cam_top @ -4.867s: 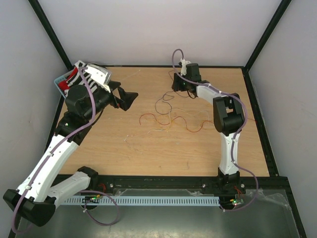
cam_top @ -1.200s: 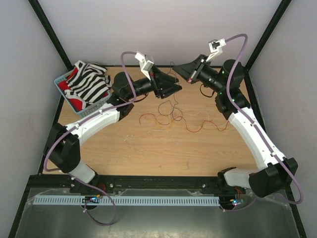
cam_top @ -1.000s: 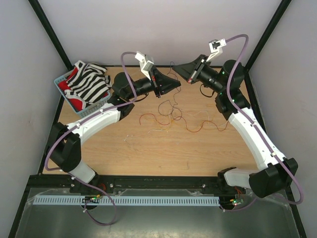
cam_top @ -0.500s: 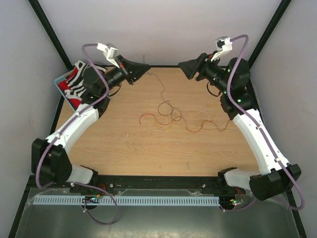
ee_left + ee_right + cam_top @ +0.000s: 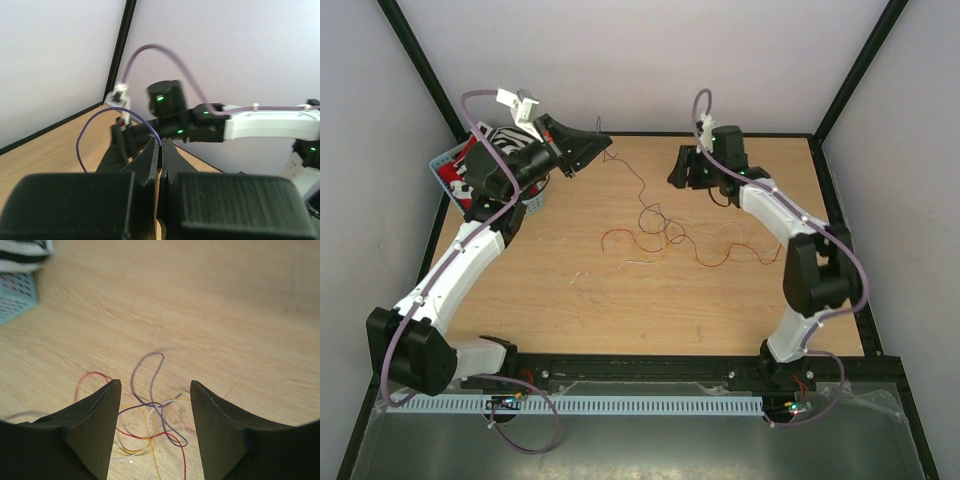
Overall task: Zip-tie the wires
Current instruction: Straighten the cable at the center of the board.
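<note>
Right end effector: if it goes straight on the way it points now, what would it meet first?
Probably the wires lying on the table, framed between the open fingers of the right end effector; depth is unclear.

two white arms, black joints, purple cables

both are built alike. the left arm point(image 5: 460, 262) and right arm point(image 5: 772, 207) have smooth white shells on the long links and chunky, rounded black joints point(image 5: 815, 275). a thick purple left cable point(image 5: 470, 108) arcs off the wrist and runs down the links. the right cable point(image 5: 851, 262) is the same purple, clipped to the white shell. a small white connector point(image 5: 516, 100) sits at the left wrist end. green lights point(image 5: 161, 98) glow on the right arm's black housings. the bases point(image 5: 775, 378) are black. the left gripper point(image 5: 161, 147) has blocky matte-black bodies and thin dark fingers. the right gripper point(image 5: 155, 385) has fingers point(image 5: 95, 425) like broad black wedges with rounded tips.
</note>
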`<state>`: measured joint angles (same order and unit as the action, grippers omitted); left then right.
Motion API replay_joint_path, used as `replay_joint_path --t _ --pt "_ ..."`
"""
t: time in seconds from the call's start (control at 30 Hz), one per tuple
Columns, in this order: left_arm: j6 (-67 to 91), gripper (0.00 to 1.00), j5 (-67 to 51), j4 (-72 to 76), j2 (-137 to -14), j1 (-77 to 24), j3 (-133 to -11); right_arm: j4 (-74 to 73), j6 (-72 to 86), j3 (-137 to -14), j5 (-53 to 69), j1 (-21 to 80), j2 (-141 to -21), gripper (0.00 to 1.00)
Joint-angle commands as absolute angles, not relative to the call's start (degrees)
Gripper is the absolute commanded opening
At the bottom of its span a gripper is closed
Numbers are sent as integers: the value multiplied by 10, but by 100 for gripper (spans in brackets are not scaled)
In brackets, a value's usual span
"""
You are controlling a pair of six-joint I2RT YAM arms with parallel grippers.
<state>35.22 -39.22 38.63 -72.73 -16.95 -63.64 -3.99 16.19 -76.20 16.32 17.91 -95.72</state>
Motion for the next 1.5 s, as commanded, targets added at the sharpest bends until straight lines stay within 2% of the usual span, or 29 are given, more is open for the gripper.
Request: replay_joint_path --t 0.0,0.23,0.6,0.73,0.8,0.9,1.03,1.47 --pt "369 0 -409 392 -712 -167 -631 -97 144 -819 181 192 -1029 68" --pt "369 0 -409 391 -706 -167 -628 -108 150 -848 202 215 -1117 68" --pt "373 0 -412 392 -700 -167 -624 -115 144 -859 169 228 -1176 64" --pt "374 0 -412 391 -698 -168 -622 -118 146 -870 203 227 -1199 51" --pt "375 0 -412 391 -696 -167 -621 -121 146 -877 219 228 -1206 40" --pt "374 0 -412 387 -690 -165 -620 -130 140 -897 211 228 -1197 16" --pt "372 0 -414 374 -677 -157 -621 -153 119 -958 149 226 -1171 1" --pt "383 0 -411 300 -602 -69 -581 -183 94 -1131 30 190 -1140 0"
